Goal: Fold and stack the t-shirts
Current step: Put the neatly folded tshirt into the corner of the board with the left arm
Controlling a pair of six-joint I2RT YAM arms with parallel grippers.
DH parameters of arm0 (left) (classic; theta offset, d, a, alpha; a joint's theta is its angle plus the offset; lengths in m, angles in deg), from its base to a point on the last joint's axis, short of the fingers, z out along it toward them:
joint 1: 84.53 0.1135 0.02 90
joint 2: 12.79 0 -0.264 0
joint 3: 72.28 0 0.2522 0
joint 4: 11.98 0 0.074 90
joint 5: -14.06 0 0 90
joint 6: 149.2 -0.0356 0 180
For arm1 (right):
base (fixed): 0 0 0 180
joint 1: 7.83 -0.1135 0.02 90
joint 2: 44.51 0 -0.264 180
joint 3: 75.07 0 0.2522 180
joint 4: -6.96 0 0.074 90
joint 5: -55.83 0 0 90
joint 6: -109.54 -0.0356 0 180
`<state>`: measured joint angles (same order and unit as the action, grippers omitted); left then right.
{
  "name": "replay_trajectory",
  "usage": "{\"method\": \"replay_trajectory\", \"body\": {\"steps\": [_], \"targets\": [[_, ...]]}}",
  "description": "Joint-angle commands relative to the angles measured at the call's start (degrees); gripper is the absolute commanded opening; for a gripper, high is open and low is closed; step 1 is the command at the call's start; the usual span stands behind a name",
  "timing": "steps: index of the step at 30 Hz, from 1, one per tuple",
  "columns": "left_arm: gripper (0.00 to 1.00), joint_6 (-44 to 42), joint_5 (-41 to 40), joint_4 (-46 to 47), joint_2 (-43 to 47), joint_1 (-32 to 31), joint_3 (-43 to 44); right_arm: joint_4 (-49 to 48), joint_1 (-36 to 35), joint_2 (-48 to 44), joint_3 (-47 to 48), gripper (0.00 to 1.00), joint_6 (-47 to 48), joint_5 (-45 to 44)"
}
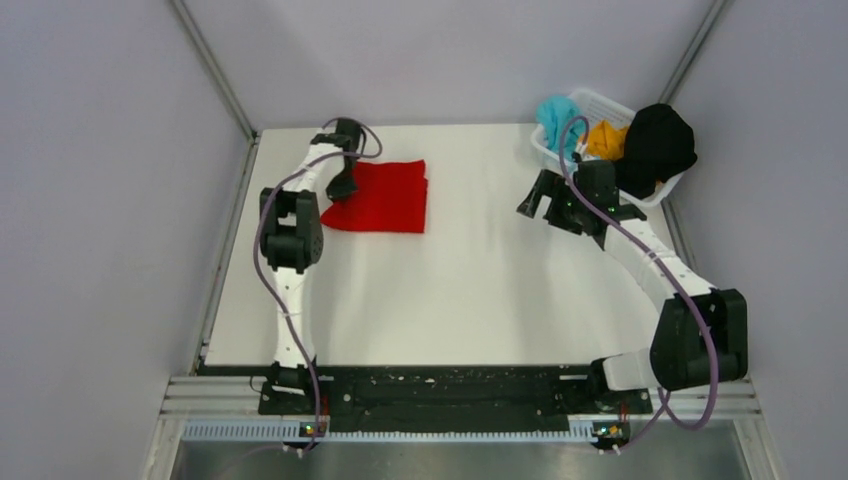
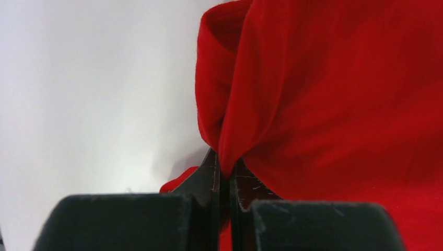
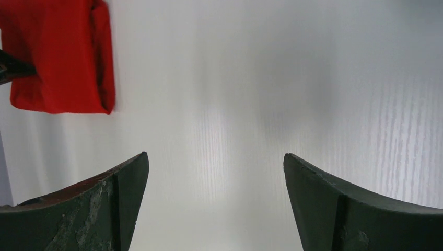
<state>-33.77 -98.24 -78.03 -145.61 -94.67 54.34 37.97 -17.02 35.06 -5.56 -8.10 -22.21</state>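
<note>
The red t-shirt (image 1: 385,197) lies folded into a rough rectangle at the back left of the table. My left gripper (image 1: 343,186) is at its left edge, shut on a pinch of the red fabric (image 2: 324,104); the cloth rises in a fold between the jaws. My right gripper (image 1: 537,197) is open and empty above bare table at the right, in front of the basket; its wrist view shows the red t-shirt (image 3: 57,57) far off at upper left. The teal t-shirt (image 1: 555,117), orange-yellow t-shirt (image 1: 606,138) and black t-shirt (image 1: 657,146) lie bunched in the basket.
A white mesh basket (image 1: 600,101) stands in the back right corner against the wall. Grey walls close the table on the left, back and right. The arm bases sit on a black rail (image 1: 450,390) at the near edge.
</note>
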Motion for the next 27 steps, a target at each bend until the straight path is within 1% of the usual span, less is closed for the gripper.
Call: {"method": "replay_trajectory", "body": {"steps": [1,3,6,10,11,14,19,21,23,25,26,27], "targets": [[0.00,-7.69,-4.63,2.87,-4.20,6.74,7.83,1.44,0.04,-5.14,1.15,0.99,-0.47,-6.29],[0.00,-9.97,-2.43,3.72,-5.95,9.42,11.06,2.88,0.06,-6.10,1.86,0.99,-0.76,-9.14],[0.00,-14.08,-3.30,5.73,-8.42,13.61,15.13,4.63,0.04,-7.85,2.13,0.99,-1.57,-12.41],[0.00,-19.78,-2.36,12.63,-10.06,17.13,17.00,6.04,0.00,-9.21,1.58,0.99,-3.45,-15.98],[0.00,-20.42,-2.07,13.72,-10.69,17.67,18.05,7.16,0.12,-9.01,1.71,0.99,-3.87,-16.27],[0.00,-20.82,0.77,12.65,-13.08,19.02,24.57,9.52,0.04,-8.58,2.05,0.99,-4.97,-16.54],[0.00,-24.94,-4.18,17.03,-12.48,19.35,24.36,11.67,0.11,-9.17,2.26,0.99,-6.05,-16.98],[0.03,-26.49,-4.56,17.30,-12.37,19.85,24.34,11.73,0.04,-9.86,1.87,0.99,-6.42,-16.75],[0.10,-26.66,-4.58,17.31,-12.10,20.16,24.34,11.73,0.05,-10.77,1.34,0.99,-6.62,-16.80],[0.21,-26.74,-4.82,17.44,-11.55,20.24,24.34,11.99,0.06,-11.65,0.96,0.99,-6.65,-17.12],[0.25,-26.73,-4.85,17.44,-11.09,20.24,24.32,12.13,0.11,-12.02,0.79,0.99,-6.72,-17.34],[0.26,-26.74,-5.13,17.22,-10.56,20.23,24.27,12.16,0.04,-12.45,0.59,0.99,-6.73,-17.44]]}}
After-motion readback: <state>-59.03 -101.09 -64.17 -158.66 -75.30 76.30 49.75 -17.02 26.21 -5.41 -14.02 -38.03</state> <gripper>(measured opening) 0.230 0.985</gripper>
